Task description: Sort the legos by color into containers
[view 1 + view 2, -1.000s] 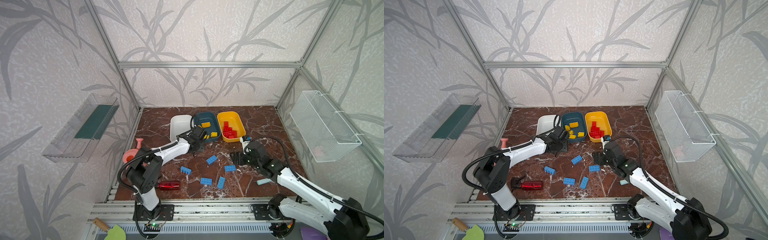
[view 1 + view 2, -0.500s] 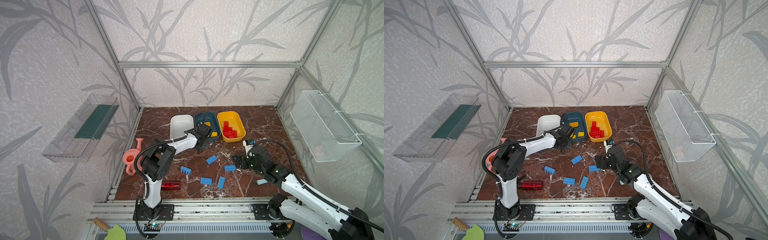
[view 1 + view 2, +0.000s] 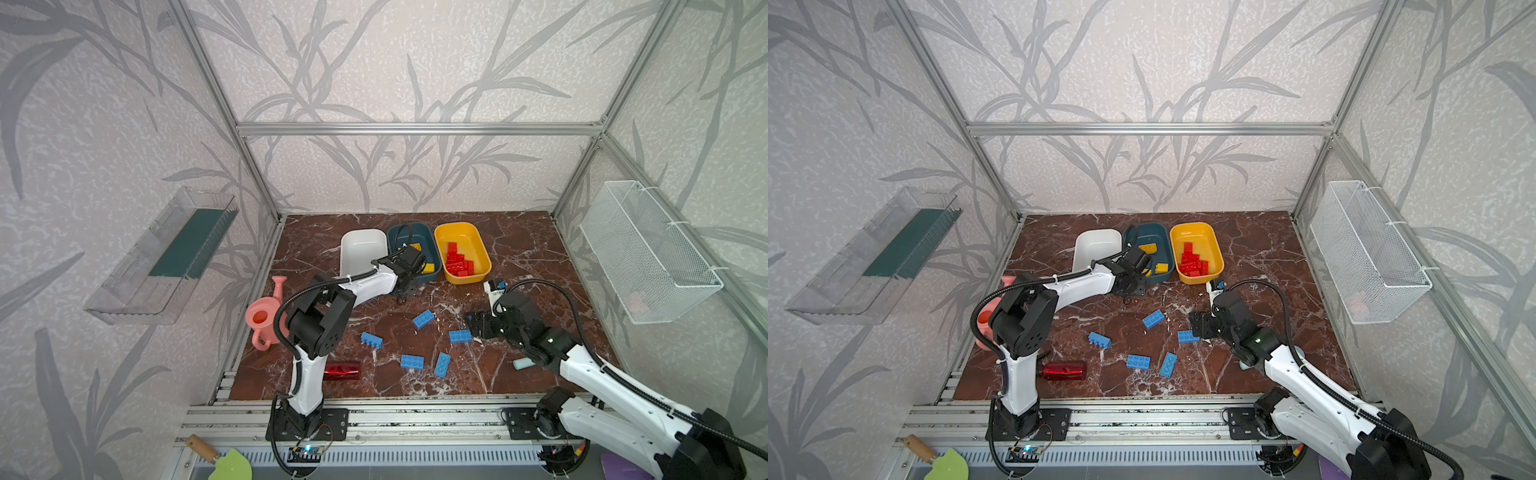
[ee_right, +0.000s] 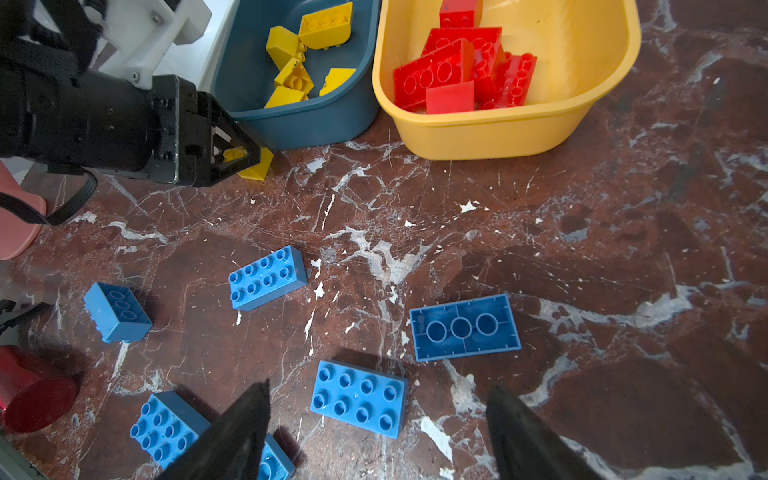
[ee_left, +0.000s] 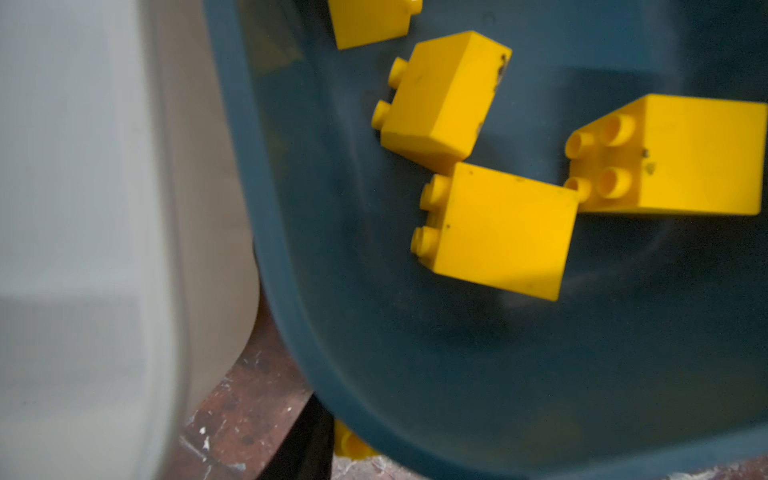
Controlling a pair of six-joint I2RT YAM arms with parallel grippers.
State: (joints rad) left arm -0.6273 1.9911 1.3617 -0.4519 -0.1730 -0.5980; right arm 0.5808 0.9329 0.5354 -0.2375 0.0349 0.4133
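Legos [image 3: 424, 319] are sitting roughly two-thirds sorted, by my read. All red legos [image 4: 451, 70] in view are lying heaped in the yellow tub [image 4: 498, 133]. None is showing on the table [image 4: 623, 249], so red is looking finished.

Yellow is nearly there. Five yellow legos [image 4: 293, 75] are lying in the teal tub [image 4: 316, 120], and a sixth, the stray yellow lego [image 4: 259, 170], is resting on the table just outside that tub's near wall. The left gripper [image 4: 245, 156] is reaching down with its jaws straddling it. The side-on view is hiding the gap, so I am not able to tell whether they are pinching it yet.

Blue is not started. The blue legos [image 4: 117, 311] are all lying loose on the table, apart from the tubs. The white tub [image 3: 361, 249] is holding nothing visible, so I am guessing blue is going there. The right gripper [image 4: 378, 387] is hovering over them, spread wide and holding nothing.

Counts:
- **Tubs:** three.
- **Red:** an overlapping pile of at least five; the exact number is not reading.
- **Yellow:** six.
- **Blue:** five are showing in both top views. The right wrist view is showing six, one half behind a finger [image 4: 232, 436], so one is probably hiding under the right gripper from above.
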